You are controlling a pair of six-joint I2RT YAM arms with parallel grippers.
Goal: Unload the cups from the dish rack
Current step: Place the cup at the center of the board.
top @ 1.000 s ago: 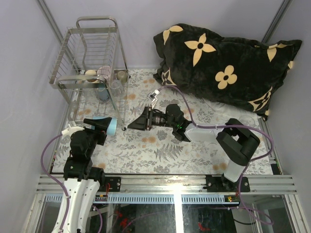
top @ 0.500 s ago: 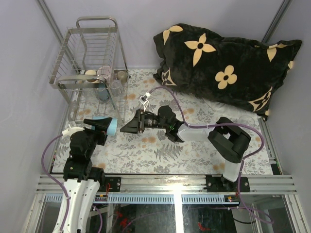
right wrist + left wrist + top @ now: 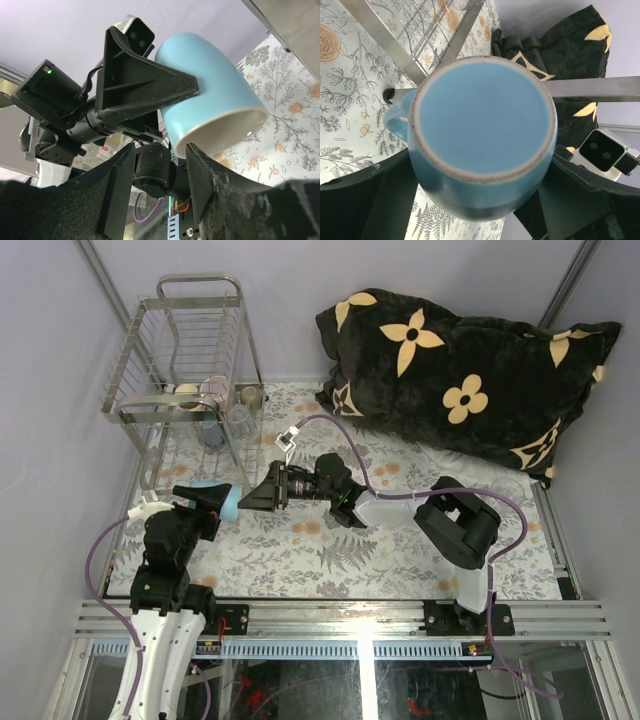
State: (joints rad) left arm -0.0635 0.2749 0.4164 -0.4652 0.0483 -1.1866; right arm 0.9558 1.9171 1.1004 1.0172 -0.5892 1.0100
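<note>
My left gripper (image 3: 212, 502) is shut on the light blue mug (image 3: 228, 502) and holds it on its side above the floral cloth, in front of the dish rack (image 3: 150, 390). In the left wrist view the mug's base (image 3: 485, 120) fills the frame between my fingers (image 3: 365, 200). My right gripper (image 3: 248, 500) is open and right at the mug's cream mouth (image 3: 235, 130); one finger (image 3: 205, 185) sits just under the rim. The rack holds a cream-and-brown cup (image 3: 187, 395), a lilac-pink mug (image 3: 215, 390) and a clear glass (image 3: 240, 420).
A big black pillow with cream flowers (image 3: 470, 370) lies at the back right. A small cup (image 3: 252, 397) stands by the rack's right side. The rack's metal bars (image 3: 380, 45) run close behind the held mug. The floral cloth (image 3: 330, 550) covers the table.
My right gripper has moved left across the cloth, up to the mouth of the blue mug. The left arm and the mug have stayed in place.
</note>
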